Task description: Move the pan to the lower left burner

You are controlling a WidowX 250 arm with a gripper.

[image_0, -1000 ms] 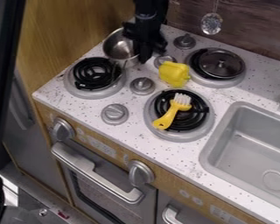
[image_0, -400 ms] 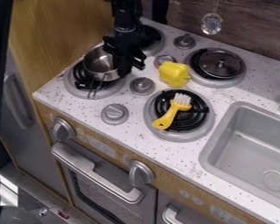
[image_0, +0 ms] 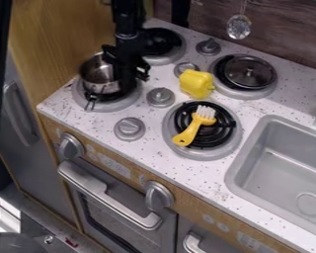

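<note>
The gripper (image_0: 126, 83) comes down from the top edge at the upper left and is shut on the right side of the metal pan (image_0: 101, 88). The small silver pan is over the lower left burner (image_0: 113, 105), covering much of its black coil, with its thin wire handle pointing toward the front. Whether the pan's base touches the coil cannot be told. The fingertips are partly lost against the dark burner.
Behind the gripper is the upper left burner (image_0: 175, 55). A yellow pepper (image_0: 196, 83) sits mid-stove, a yellow brush (image_0: 195, 125) on the lower right burner, a lid (image_0: 250, 72) on the upper right one. Knobs (image_0: 161, 97) stand between burners; wooden wall at left.
The gripper has carried the pan from the back left toward the front left, over the lower left burner. The upper left burner has come into view behind it.
</note>
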